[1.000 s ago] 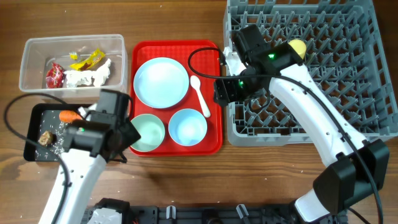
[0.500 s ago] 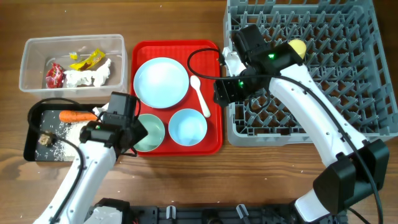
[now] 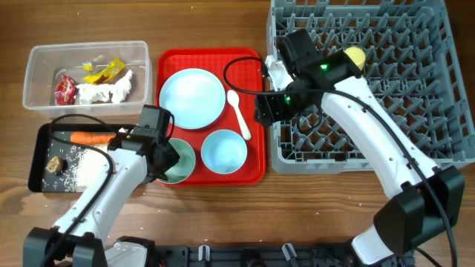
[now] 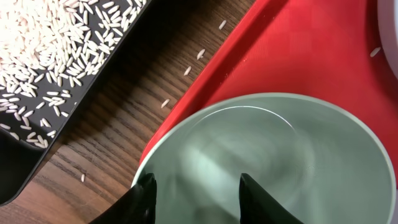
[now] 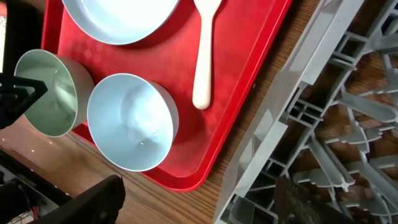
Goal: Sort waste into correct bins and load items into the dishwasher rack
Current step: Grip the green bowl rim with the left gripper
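Note:
My left gripper (image 3: 162,154) (image 4: 198,194) is open at the left rim of the pale green bowl (image 3: 180,159) (image 4: 273,149), one finger at the rim and one inside. The bowl stands on the red tray (image 3: 256,152) beside the light blue bowl (image 3: 224,151) (image 5: 134,121), light blue plate (image 3: 192,98) and white spoon (image 3: 239,115) (image 5: 204,56). My right gripper (image 3: 269,105) (image 5: 199,190) is open and empty at the left edge of the grey rack (image 3: 415,111) (image 5: 348,93). The yellow cup (image 3: 355,56) sits in the rack.
The clear tub (image 3: 37,74) holds wrappers (image 3: 104,72) and tissue (image 3: 111,90). The black tray (image 3: 38,148) (image 4: 18,168) holds the carrot (image 3: 89,137), rice (image 3: 85,169) (image 4: 50,43) and brown lump (image 3: 54,165). Loose grains lie between black tray and red tray.
My left arm has swung right, from over the black tray to the pale green bowl. The carrot now shows fully. The right arm has not moved.

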`<action>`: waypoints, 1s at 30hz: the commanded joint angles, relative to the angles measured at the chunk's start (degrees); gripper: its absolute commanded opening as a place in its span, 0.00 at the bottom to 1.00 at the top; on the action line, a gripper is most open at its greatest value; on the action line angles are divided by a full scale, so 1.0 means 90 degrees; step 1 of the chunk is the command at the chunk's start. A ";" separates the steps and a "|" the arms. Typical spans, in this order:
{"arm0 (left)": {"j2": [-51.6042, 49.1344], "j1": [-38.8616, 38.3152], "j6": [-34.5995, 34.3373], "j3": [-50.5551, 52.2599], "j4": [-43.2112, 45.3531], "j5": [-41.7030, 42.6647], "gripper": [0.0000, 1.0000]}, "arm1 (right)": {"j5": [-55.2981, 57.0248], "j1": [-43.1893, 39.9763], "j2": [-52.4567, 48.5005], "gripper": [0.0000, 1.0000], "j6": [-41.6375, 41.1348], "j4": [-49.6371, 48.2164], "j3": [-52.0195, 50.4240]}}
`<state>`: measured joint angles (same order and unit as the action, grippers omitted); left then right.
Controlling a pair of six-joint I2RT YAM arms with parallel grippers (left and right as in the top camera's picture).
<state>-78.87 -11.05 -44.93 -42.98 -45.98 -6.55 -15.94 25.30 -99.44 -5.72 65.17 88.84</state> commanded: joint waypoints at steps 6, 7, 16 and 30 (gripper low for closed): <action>0.0410 0.0053 0.0738 -0.0979 -0.0673 0.0056 0.46 | 0.0097 -0.0002 -0.0073 0.79 0.0141 0.0000 -0.0041; 0.0588 0.0053 0.0806 -0.1360 -0.1027 0.0049 0.45 | 0.0163 -0.0002 -0.0073 0.79 0.0138 0.0010 -0.0041; 0.0928 0.0053 0.0799 -0.0945 -0.1809 0.0053 0.45 | 0.0204 -0.0002 -0.0073 0.79 0.0136 0.0002 -0.0041; 0.0923 0.0364 0.0607 0.0005 -0.0551 0.0029 0.47 | 0.0206 -0.0002 -0.0073 0.79 0.0138 0.0002 -0.0041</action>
<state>-70.54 -9.58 -38.68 -43.75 -51.11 -6.11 -14.72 25.30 -99.44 -5.06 65.23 88.84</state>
